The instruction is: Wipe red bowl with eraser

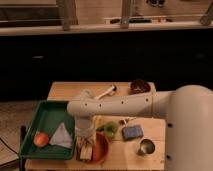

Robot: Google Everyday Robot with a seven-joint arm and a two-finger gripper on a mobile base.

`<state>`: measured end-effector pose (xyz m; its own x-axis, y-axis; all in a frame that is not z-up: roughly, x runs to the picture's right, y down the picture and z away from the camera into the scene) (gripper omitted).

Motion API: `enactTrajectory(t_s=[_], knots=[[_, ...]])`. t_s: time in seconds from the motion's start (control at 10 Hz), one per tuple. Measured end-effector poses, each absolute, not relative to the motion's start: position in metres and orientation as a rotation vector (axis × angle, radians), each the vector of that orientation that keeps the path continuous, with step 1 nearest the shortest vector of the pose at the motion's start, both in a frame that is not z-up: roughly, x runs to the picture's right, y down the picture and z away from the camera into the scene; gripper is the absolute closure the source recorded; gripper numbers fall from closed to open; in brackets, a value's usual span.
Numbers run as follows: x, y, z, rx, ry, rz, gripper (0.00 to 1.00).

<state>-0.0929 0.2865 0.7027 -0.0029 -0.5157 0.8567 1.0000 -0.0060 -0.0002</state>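
One red bowl (103,148), one brown bowl (140,86), one tray (46,116), cloth (62,135), fruit (41,139), blue pad (132,131), cup (146,147); one gripper (85,148) over red bowl.

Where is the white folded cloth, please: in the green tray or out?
Inside: the cloth lies within the green tray; the gripper hangs at the orange-red bowl.

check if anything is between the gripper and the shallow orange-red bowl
Nothing visible does. The gripper hangs directly over the left part of the shallow orange-red bowl at the wooden table's front edge. The blue rectangular pad lies off to the bowl's right, out of the way.
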Motion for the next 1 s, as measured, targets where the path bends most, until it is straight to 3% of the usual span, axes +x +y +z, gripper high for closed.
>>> enactTrajectory(t_s=[0.5, 1.0], knots=[[-0.078, 0.325, 0.685, -0.843, -0.837, -1.449, 1.00], [-0.038, 0.302, 0.700, -0.859, -0.756, -1.345, 1.00]])
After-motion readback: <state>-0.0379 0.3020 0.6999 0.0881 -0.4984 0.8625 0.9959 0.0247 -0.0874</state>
